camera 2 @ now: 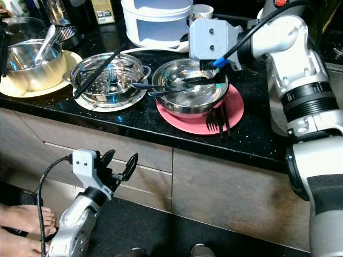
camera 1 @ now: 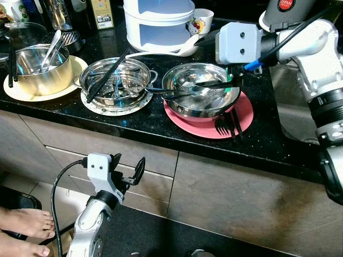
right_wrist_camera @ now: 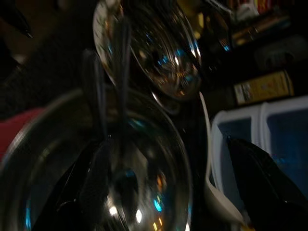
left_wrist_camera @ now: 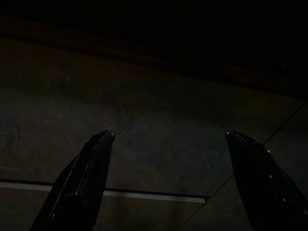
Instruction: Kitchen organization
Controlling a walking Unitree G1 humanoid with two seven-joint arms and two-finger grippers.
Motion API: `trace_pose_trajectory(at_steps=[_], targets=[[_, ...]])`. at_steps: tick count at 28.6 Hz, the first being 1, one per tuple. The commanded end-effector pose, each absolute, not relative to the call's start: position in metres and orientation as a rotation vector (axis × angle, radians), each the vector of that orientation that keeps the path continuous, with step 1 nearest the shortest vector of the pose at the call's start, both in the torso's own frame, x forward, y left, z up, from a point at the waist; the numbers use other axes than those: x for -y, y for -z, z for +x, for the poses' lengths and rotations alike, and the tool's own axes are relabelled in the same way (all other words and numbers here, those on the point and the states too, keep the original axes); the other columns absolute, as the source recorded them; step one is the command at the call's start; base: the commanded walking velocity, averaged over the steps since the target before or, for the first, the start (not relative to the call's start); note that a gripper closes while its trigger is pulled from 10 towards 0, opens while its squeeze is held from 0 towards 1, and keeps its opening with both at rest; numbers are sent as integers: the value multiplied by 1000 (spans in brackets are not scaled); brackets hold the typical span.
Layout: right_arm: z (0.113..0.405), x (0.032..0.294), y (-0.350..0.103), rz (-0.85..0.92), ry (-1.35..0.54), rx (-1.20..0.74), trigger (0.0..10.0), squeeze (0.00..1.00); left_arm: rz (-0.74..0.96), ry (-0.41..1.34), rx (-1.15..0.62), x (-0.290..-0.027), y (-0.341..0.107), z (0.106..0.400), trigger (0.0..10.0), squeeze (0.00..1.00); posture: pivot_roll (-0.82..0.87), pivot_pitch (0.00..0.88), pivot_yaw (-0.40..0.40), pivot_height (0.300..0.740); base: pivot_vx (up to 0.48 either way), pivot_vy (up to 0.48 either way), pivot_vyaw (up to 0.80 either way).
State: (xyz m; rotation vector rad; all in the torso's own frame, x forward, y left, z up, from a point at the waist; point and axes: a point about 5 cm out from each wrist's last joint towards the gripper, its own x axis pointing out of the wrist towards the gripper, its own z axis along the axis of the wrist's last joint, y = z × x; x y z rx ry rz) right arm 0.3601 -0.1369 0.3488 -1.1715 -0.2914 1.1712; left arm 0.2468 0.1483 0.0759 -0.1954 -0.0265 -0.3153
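1. The right gripper (camera 1: 222, 83) hangs spread and empty over the steel bowl (camera 1: 201, 88) on the pink plate (camera 1: 244, 115).
2. Judged target: the dark spoons (camera 1: 177, 92) lying just beneath its fingers (handles across the rim).
3. Lower squarely, then pinch one handle only.
4. The left gripper (camera 1: 128, 170) idles spread.
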Motion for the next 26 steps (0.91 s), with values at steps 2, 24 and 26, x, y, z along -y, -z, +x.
trace_pose_trajectory(at_steps=[2,24,26], targets=[[358,128,-345,-1170,-1203,323,10000,0,-209,312,18,-148,-74,244,10000,0,15,99,-43,740,0,0,0],[363,108,-325,-1384,-1149,263,10000,0,-199,326,24,-148,-77,244,10000,0,13,100,-41,740,0,0,0],[362,106,-324,-1391,-1156,264,9647,0,-199,326,24,-148,-77,244,10000,0,14,100,-42,740,0,0,0]])
